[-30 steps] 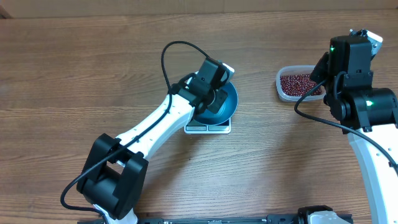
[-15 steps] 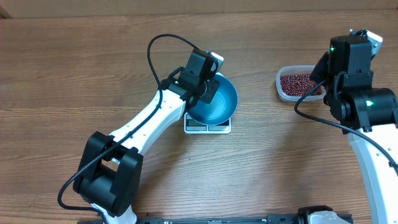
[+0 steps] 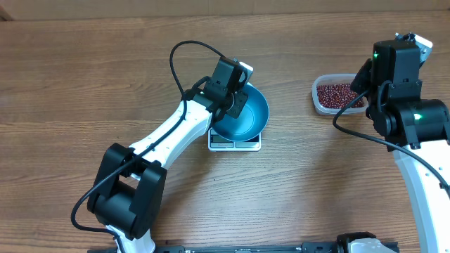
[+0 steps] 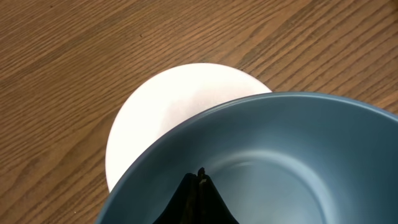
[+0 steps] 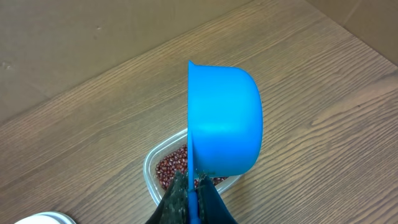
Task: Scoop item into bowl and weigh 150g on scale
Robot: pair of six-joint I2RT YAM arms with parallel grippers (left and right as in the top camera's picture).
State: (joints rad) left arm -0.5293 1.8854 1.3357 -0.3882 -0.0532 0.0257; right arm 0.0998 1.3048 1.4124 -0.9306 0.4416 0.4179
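Observation:
The round blue bowl (image 3: 252,116) (image 4: 298,155) lies partly over the white scale (image 3: 234,144) (image 4: 161,106) and looks level. My left gripper (image 4: 200,179) is shut, its fingertips inside the bowl against the smooth inner wall, with nothing showing between them. My right gripper (image 5: 194,186) is shut on the handle of a small blue scoop (image 5: 224,118), held on its side above the clear tub (image 5: 149,174). Dark red-brown beans (image 3: 337,93) (image 5: 171,167) fill that tub. The scoop's inside is turned away from view.
The tub's rim (image 3: 316,98) sits at the right, just left of the right arm (image 3: 408,112). The left arm (image 3: 176,140) slants across the table's middle. Bare wooden tabletop (image 3: 316,183) surrounds the scale.
My left gripper has moved up and to the left, and the bowl has stayed in place, with more of its inside uncovered. The right arm has not moved.

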